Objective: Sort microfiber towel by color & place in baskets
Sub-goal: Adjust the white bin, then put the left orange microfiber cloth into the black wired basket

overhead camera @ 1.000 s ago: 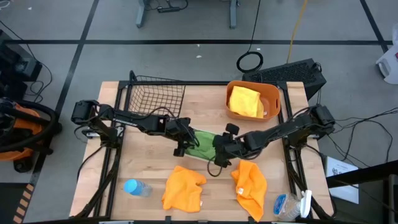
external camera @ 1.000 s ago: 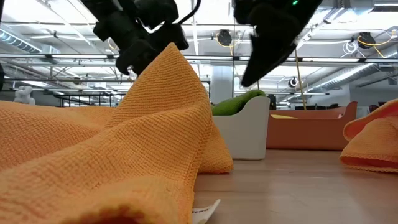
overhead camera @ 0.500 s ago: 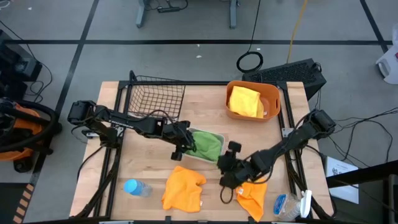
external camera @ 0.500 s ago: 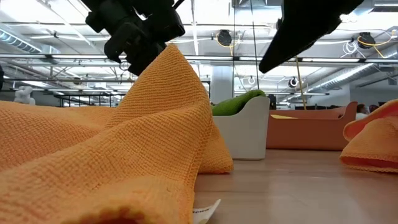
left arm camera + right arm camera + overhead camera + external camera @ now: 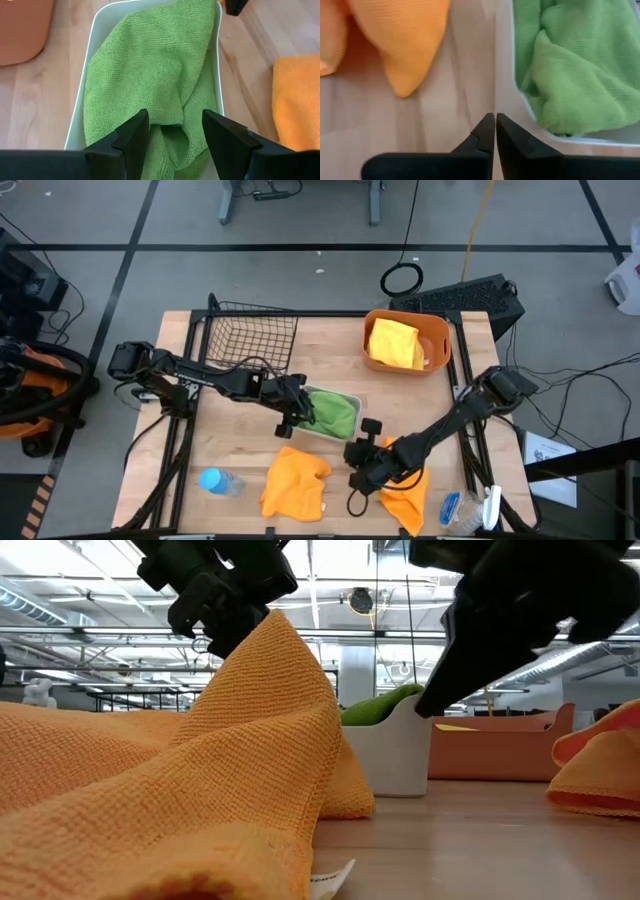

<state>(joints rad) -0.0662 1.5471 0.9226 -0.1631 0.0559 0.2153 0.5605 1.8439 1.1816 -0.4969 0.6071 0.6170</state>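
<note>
Wooden tabletop fills our working area, and nearest its front edge we see two orange towels: one beside a blue-capped bottle, the other partly under the right arm. Our right gripper hovers between them, fingers pressed together, empty. Farther back, the white tray holds the green towels; our left gripper hangs at the tray's edge, fingers spread. Beyond, yellow towels lie in the orange tub, and the black wire basket stands apart
</note>
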